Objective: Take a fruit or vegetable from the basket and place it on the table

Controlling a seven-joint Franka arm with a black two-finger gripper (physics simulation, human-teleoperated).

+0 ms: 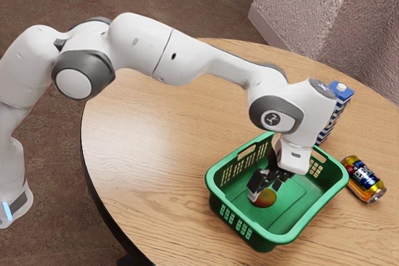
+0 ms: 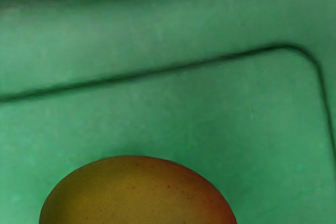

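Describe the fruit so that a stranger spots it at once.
On the wooden table, find the green basket with openings in its walls. Inside is the fruit, smooth and rounded, yellow-orange blushing to red. Unlike the printed can and blue-topped carton outside the basket, it carries no lettering.

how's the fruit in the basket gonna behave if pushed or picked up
The fruit would probably roll if nudged, given its rounded outline. Its skin looks smooth, so it may slip from a loose grip. It seems stiff, not floppy: no dent or sag shows.
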